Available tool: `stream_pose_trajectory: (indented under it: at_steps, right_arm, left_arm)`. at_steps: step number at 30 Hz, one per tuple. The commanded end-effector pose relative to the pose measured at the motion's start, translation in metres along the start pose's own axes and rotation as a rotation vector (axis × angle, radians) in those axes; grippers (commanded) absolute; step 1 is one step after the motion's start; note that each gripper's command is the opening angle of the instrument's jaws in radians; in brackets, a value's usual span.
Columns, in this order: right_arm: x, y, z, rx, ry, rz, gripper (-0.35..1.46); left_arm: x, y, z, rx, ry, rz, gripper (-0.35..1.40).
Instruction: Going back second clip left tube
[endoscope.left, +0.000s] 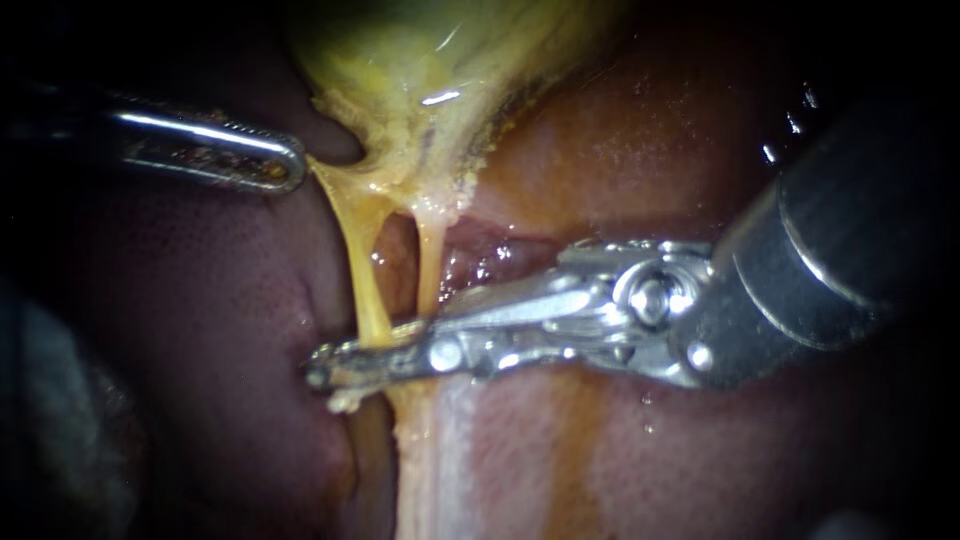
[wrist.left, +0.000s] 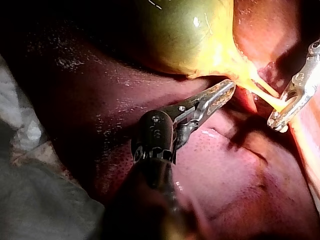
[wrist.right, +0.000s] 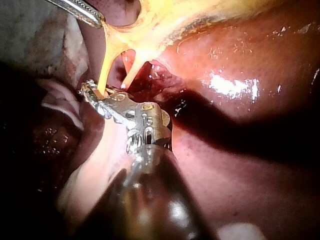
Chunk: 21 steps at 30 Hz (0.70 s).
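— Where are you in the step?

— I judge I'm at the start of backing off from the left tube (endoscope.left: 365, 270); my right instrument (endoscope.left: 322, 370) lies across the field, its jaws narrow and closed on that tube low down, just above where it runs into the pale tissue over the liver (endoscope.left: 200, 330); the right tube (endoscope.left: 430, 265) hangs just beside, above the jaws and clear of their tips.

— And the clip itself?

— I cannot make one out; the metal of the jaws hides that part of the tube, so I won't claim it is seated.

— Your other instrument?

— My left instrument (endoscope.left: 292, 168) sits up by the gallbladder (endoscope.left: 420, 60); its jaws are closed on the yellow fringe at the gallbladder's neck; both tubes hang taut from there.

— So what does the next move call for?

— As I see it, the right jaws must part fully before anything else; then I draw back along the shaft's own line, with no lift and no twist, since the tube looks thin and stretched; the risks I'd watch are dragging it along or catching the right tube on the way out; the left should hold its pull even.
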<state>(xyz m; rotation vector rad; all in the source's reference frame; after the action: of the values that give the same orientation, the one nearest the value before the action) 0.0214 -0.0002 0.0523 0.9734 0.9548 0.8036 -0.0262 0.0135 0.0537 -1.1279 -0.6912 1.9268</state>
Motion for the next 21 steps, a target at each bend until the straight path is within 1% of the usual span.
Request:
stream_pose_trajectory:
  at_steps: [1, 2, 3, 4, 5, 6, 9, 13, 15, 17, 21]
  right_arm:
    - [0.0, 0.0, 0.0001, 0.002, -0.006, 0.0, -0.35]
    - [-0.0001, 0.0001, 0.0003, 0.01, -0.002, -0.001, -0.26]
    - [-0.0001, 0.0002, 0.0004, 0.017, 0.003, -0.002, -0.08]
    - [-0.0001, 0.0004, 0.0007, 0.026, 0.01, -0.01, 0.13]
    - [-0.0001, 0.0005, 0.0009, 0.031, 0.016, -0.017, 0.24]
    - [-0.0001, 0.0007, 0.0011, 0.034, 0.021, -0.018, 0.31]
    - [0.0, 0.0014, 0.0016, 0.039, 0.034, -0.073, 0.38]
    - [0.0001, 0.0028, 0.0019, 0.03, 0.032, -0.193, 0.46]
    - [0.0003, 0.0036, 0.0018, -0.003, 0.054, -0.22, 0.49]
    - [0.0004, 0.0043, 0.0016, -0.052, 0.086, -0.252, 0.5]
    - [0.0005, 0.0054, 0.0009, -0.068, 0.089, -0.308, 0.5]
  left_arm:
    - [0.0, 0.0, 0.0, 0.0, 0.0, 0.0, -0.35]
    - [0.0, 0.0, 0.0, 0.0, 0.0, 0.0, -0.35]
    - [0.0, 0.0, 0.0, 0.0, 0.0, 0.0, -0.35]
    - [0.0, 0.0, 0.0, 0.0, 0.0, 0.0, -0.35]
    - [0.0, 0.0, 0.0, 0.0, 0.0, 0.0, -0.35]
    - [0.0, 0.0, 0.0, 0.0, 0.0, 0.0, -0.35]
    - [0.0, 0.0, 0.0, 0.0, 0.0, 0.0, -0.35]
    - [0.0, 0.0, 0.0, 0.0, 0.0, 0.0, -0.35]
    - [0.0, 0.0, 0.0, 0.0, 0.0, 0.0, -0.35]
    - [0.0, 0.0, 0.0, 0.0, 0.0, 0.0, -0.35]
    - [0.0, 0.0, 0.0, 0.0, 0.0, 0.0, -0.35]
